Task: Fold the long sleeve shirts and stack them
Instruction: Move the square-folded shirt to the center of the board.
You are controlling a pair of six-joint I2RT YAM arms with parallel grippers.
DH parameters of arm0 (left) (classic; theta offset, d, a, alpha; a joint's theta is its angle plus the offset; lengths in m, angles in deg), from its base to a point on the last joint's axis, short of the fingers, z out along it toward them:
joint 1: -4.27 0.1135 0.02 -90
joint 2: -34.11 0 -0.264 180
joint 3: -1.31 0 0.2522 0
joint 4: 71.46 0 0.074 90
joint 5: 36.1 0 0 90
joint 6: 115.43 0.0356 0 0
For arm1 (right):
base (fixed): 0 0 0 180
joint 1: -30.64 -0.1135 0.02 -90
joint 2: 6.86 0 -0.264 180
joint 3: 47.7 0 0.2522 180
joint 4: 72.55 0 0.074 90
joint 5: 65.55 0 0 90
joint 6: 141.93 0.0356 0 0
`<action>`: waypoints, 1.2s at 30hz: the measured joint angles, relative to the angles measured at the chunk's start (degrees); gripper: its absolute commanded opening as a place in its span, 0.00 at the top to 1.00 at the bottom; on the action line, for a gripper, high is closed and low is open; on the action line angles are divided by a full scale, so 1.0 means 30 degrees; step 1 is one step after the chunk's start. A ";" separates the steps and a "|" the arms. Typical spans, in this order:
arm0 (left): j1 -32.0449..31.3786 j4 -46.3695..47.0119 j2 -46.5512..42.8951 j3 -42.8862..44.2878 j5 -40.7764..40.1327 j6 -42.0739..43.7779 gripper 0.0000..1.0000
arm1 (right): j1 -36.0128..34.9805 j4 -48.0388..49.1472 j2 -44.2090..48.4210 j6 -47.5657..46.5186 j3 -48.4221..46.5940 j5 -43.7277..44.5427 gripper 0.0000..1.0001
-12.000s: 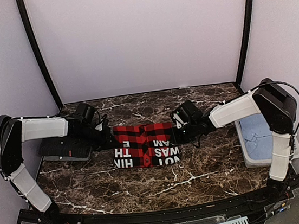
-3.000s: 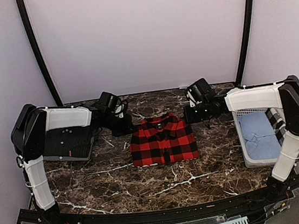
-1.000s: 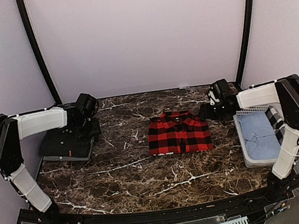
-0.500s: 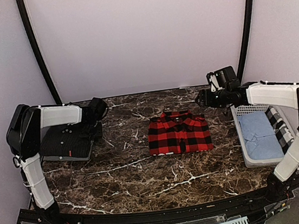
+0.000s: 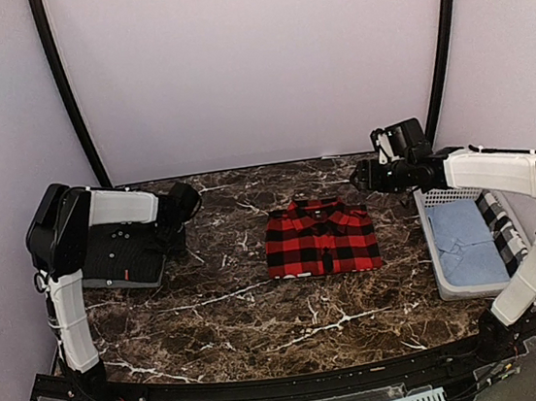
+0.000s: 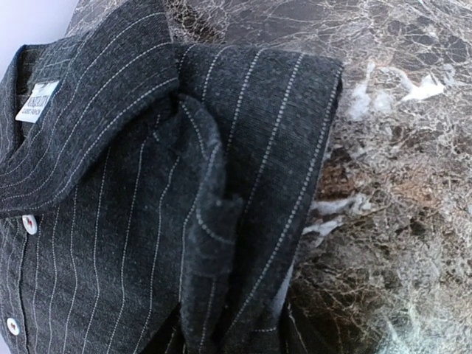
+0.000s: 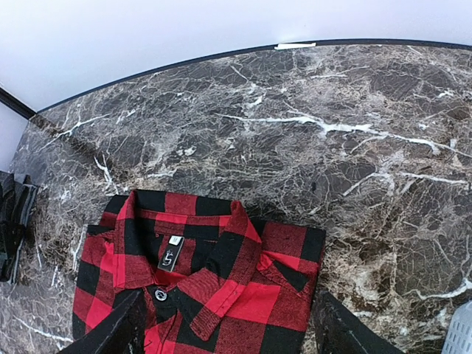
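Observation:
The red-and-black check flannel shirt [image 5: 322, 243] lies folded, collar up, in the middle of the marble table [image 5: 262, 309]; its collar and label also fill the lower right wrist view [image 7: 221, 287]. The dark charcoal striped shirt [image 5: 118, 256] lies folded at the left. My left gripper [image 5: 181, 211] sits at its far right corner, jaws drawn in on a raised ridge of the striped cloth [image 6: 214, 221]; the fingers barely show. My right gripper [image 5: 363, 176] hovers open above the flannel's far right corner, its two fingers [image 7: 110, 332] wide apart and nothing between them.
A grey bin [image 5: 441, 282] stands at the right edge, holding a light blue cloth [image 5: 463, 235] and a black-and-white checked cloth [image 5: 501, 226]. Lilac walls and two black posts close off the back. Bare marble lies between the two shirts.
My left gripper slid to the dark shirt's far right corner and its jaws narrowed onto the cloth. The right arm lifted and drew back from the flannel, which has not moved.

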 measured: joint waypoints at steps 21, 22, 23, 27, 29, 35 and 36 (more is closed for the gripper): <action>-0.1515 -0.1333 0.1093 0.2331 -0.0933 0.0306 1.00 | -0.0007 0.0066 0.0758 0.0066 0.0503 -0.0131 0.26; -0.1690 -0.1421 0.1107 0.2601 -0.0685 0.0277 1.00 | -0.0007 0.0058 0.0816 0.0058 0.0532 -0.0131 0.26; -0.1880 -0.1515 0.1122 0.2922 -0.0393 0.0226 1.00 | -0.0007 0.0058 0.0852 0.0051 0.0539 -0.0131 0.26; -0.2688 -0.1807 0.1421 0.4357 0.0721 -0.0175 1.00 | -0.0007 0.0051 0.0969 -0.0007 0.0590 -0.0204 0.26; -0.3104 -0.2047 0.1821 0.5311 0.1260 -0.0437 1.00 | -0.0007 0.0051 0.1086 -0.0022 0.0648 -0.0306 0.26; -0.4058 -0.2557 0.3534 0.7876 0.2477 -0.1253 1.00 | -0.0007 -0.0029 0.1151 -0.0138 0.0714 -0.0685 0.26; -0.4182 -0.2630 0.3832 0.8269 0.2637 -0.1384 1.00 | -0.0007 -0.0051 0.1151 -0.0160 0.0729 -0.0743 0.26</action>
